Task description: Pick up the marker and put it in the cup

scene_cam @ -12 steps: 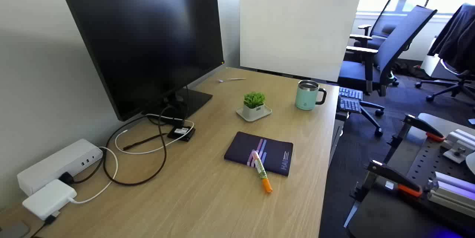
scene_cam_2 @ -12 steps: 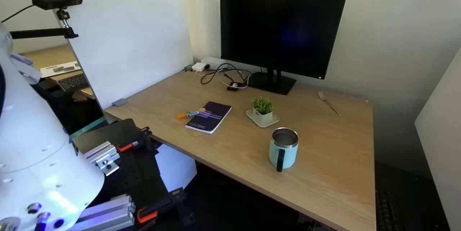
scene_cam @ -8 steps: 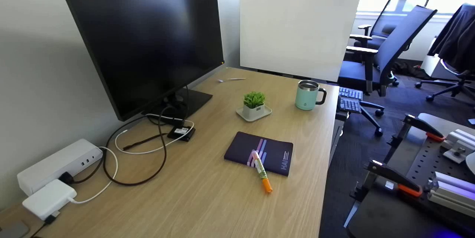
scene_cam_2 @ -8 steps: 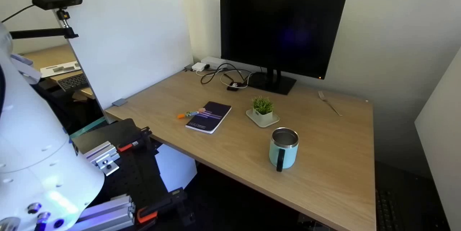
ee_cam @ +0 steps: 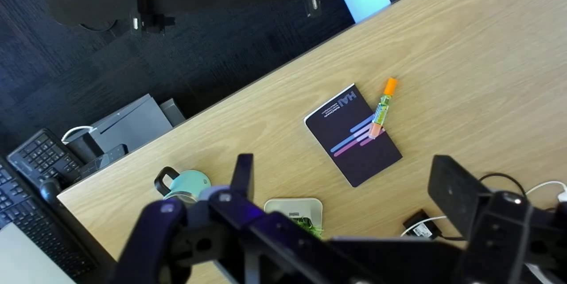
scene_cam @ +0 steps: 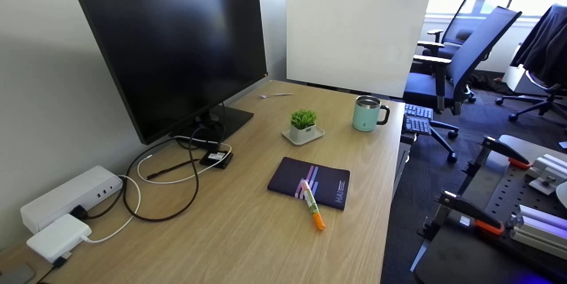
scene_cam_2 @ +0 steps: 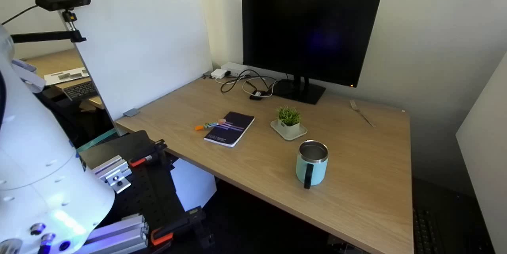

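End effector [ee_cam: 343,169] seen spread wide in wrist view, nothing held; marker [ee_cam: 382,109] not yet grasped, laid partly on notebook [ee_cam: 350,142], orange end past edge. In exterior view, cup [scene_cam: 365,118] seen upright on counter [scene_cam: 221,239], well apart from marker: grasp, carry, drop judged all left. In exterior view, counted: one marker, one cup, one notebook, one plant [scene_cam_2: 288,117], one fork [scene_cam_2: 361,113], one monitor [scene_cam_2: 309,40].

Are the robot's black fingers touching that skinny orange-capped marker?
Apart. The wrist view shows bare wooden desk between the spread black fingers and the skinny orange-capped marker.
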`<state>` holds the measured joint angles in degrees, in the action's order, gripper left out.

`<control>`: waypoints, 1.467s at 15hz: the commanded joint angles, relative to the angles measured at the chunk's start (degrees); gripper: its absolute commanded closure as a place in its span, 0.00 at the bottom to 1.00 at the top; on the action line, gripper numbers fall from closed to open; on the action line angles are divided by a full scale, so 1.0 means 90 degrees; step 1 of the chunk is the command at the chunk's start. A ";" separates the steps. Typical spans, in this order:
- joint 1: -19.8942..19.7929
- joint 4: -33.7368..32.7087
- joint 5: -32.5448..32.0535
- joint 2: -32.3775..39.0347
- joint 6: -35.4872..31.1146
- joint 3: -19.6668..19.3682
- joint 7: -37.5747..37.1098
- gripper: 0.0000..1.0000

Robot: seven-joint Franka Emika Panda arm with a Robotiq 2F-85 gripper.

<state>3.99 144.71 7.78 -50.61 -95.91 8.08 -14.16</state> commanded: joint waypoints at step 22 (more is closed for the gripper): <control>0.0817 0.0111 0.0553 0.5861 -0.5799 0.1367 -0.2467 0.00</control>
<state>9.47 148.66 12.30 -4.14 -144.61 22.52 -35.79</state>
